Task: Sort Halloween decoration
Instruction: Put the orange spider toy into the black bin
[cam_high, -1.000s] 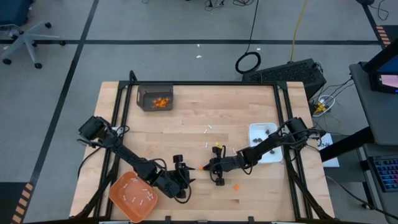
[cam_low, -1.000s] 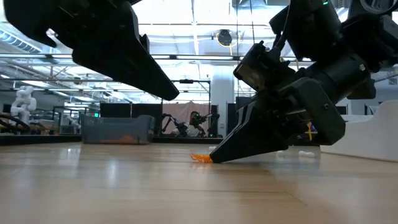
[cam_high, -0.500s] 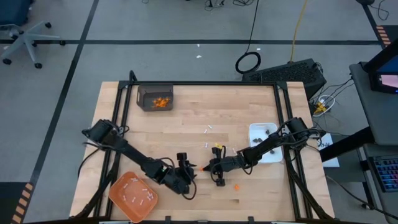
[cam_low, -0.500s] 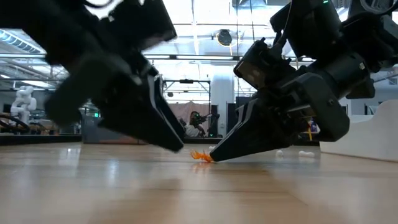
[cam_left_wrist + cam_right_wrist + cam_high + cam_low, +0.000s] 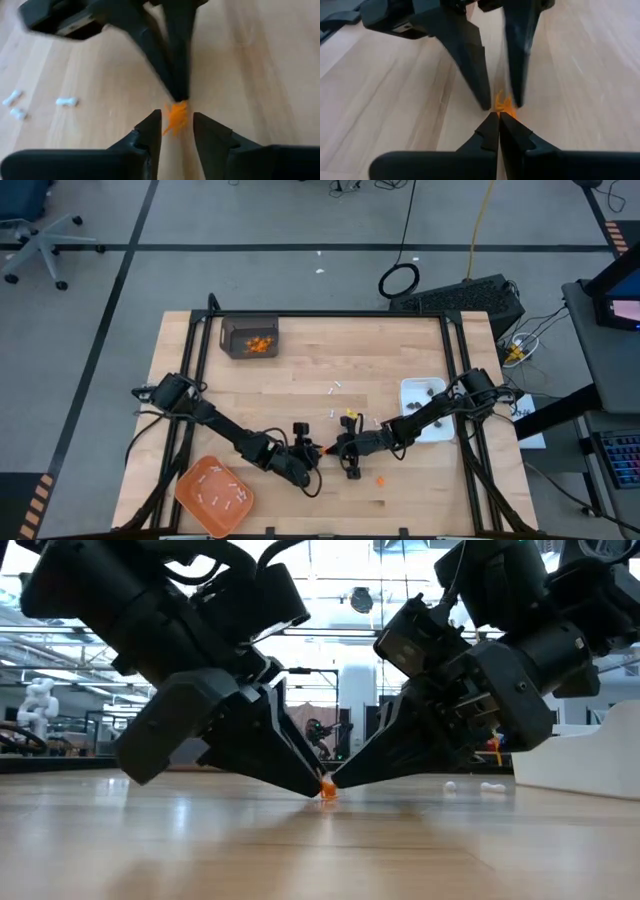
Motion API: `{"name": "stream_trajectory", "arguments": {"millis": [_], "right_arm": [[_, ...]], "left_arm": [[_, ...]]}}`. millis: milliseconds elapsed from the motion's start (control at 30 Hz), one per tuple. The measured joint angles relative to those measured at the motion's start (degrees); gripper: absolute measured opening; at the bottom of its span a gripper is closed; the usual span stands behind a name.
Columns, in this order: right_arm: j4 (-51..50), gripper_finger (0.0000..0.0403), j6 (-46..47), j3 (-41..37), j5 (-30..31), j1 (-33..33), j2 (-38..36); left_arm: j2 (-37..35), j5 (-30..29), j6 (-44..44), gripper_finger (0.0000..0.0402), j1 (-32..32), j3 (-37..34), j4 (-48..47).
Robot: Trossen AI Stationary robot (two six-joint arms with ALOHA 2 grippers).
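1. Pale wooden table (image 5: 300,380) fills the middle of the high view, with grey floor around it and a large open hall behind it in the low view.
2. Both arms meet tip to tip near the front centre of the table, at one orange bit (image 5: 327,789).
3. Left gripper (image 5: 176,123) points down at the board with its fingers partly apart; the orange bit sits in the gap between the two fingertips, and I cannot tell whether either pad touches it yet.
4. Right gripper (image 5: 498,118) comes from the opposite side with its fingers pressed together into a single point; that point holds the same orange bit, just ahead of its tips.
5. In the low view the two grippers form a V, and the orange bit is held in the right one's tips at the bottom of it.
6. Beyond the left gripper's tips, off to one side, three small white sticks (image 5: 66,101) lie loose on the wood.
7. Well behind the left gripper, an orange tray (image 5: 190,498) holds more white sticks.
8. Behind the right gripper, a white dish (image 5: 409,392) holds dark bits.
9. Far across the table, a dark bin (image 5: 228,345) holds orange bits.
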Motion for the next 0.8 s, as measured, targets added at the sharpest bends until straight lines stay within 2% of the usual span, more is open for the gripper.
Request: {"name": "stream_trajectory", "arguments": {"millis": [167, 367, 533, 633, 800], "right_arm": [[0.21, 0.0, 0.73, 0.0, -1.38, -0.76, 0.0], [0.21, 0.0, 1.07, 0.0, -1.62, -0.88, -0.04], [0.2, 0.0002, 2.08, 0.0, -1.41, -0.88, -0.04], [-0.32, 0.0021, 2.1, 0.0, -1.25, -0.53, -0.86], [-3.84, 0.0086, 1.08, 0.02, -0.77, 0.61, -4.6]], "left_arm": [[0.0, 4.09, 2.92, 0.0075, 1.02, 0.0, 0.92], [0.0, 4.15, 1.79, 0.001, 1.06, 0.0, 0.83], [-0.07, 4.15, -0.15, 0.0007, 1.32, 0.02, -0.01], [-0.1, 4.15, -0.19, 0.0007, 1.29, 0.02, -0.01], [-2.02, 4.23, -2.18, 0.0007, 0.88, 0.02, -1.71]]}}
